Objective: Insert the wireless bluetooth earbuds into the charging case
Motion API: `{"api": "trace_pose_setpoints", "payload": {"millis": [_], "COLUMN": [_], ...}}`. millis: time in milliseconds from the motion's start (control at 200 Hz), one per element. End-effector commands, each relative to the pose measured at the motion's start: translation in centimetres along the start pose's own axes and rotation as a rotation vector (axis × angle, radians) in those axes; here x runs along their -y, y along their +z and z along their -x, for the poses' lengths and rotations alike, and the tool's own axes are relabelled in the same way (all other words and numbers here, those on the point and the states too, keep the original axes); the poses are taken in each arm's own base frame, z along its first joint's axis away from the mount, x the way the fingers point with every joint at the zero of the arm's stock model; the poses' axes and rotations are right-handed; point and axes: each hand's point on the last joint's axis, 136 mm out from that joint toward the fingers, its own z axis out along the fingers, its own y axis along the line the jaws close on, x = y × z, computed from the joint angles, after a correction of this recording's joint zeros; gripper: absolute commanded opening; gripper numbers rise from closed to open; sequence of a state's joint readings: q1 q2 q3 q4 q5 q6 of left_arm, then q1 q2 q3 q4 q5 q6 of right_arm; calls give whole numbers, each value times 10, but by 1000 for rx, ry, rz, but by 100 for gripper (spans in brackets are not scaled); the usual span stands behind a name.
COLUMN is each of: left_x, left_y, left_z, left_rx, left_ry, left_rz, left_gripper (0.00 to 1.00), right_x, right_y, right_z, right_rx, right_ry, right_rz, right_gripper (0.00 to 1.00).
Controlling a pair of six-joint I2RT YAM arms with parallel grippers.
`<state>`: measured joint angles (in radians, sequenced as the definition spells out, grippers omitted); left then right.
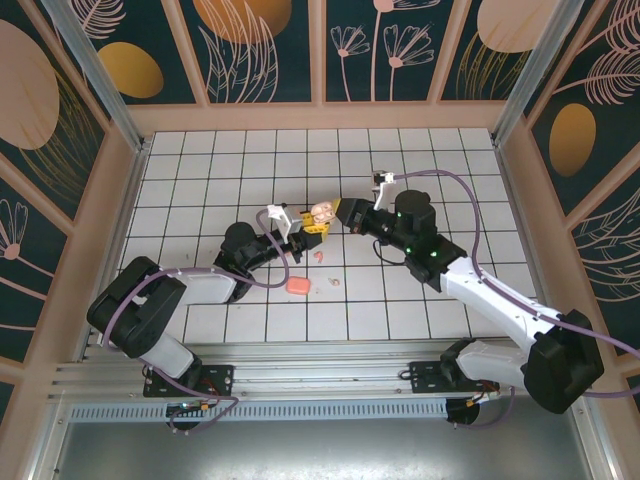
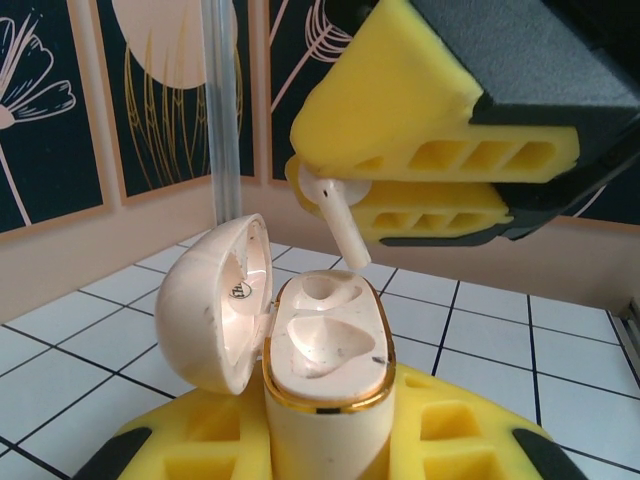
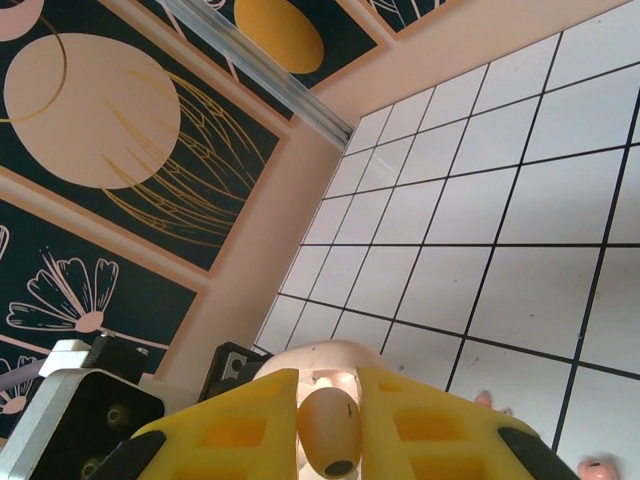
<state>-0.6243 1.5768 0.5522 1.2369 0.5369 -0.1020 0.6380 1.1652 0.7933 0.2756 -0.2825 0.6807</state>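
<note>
1. My right claw: pressed together on a small whitish-beige stemmed plastic earbud. The stem points to 5 o'clock and hangs just above the case, apart from it.

2. My left claw: pinching the body of a beige rounded plastic charging case with a gold rim. Its lid is swung open to 9 o'clock, and both moulded sockets look empty.

3. White tiled tabletop: tiny pink stemmed earbuds lie loose at 6 o'clock of the held case, with a salmon rounded case at 7 o'clock.

4. Step in hand, by my judgement: seating the beige bud. The next move calls for lining the stem up with a socket, lowering it, and spreading the right claw only once it is seated.
</note>
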Motion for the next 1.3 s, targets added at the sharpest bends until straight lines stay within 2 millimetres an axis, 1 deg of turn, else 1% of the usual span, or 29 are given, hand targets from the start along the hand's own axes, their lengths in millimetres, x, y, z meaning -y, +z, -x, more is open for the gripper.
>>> {"api": "trace_pose_setpoints", "payload": {"millis": [0,270,500,856,1111,1296], "left_x": [2,7,8,13,11,12], "left_y": [5,4,3,3,4,4], "left_z": [23,32,41,52,55,57], "left_rx": [74,99,130,162,172,176], "left_ry": [28,29,20,11,5,7], "left_rz": [-11,-39,-38,-69,-62,-64], "left_gripper": [7,8,8,8,8,8], "right_x": [-13,-12,-4,3,-7,-7], "right_y": [-5,-3,-5,-6,-6,-7], "right_z": [10,13,6,2,-6,-8], "right_rx": [55,72,70,81,48,36], "right_ry": [-20,-41,-43,-62,-82,-96], "right_rz": [42,39,28,10,71,70], "right_gripper": [20,20,20,20,20,20]}}
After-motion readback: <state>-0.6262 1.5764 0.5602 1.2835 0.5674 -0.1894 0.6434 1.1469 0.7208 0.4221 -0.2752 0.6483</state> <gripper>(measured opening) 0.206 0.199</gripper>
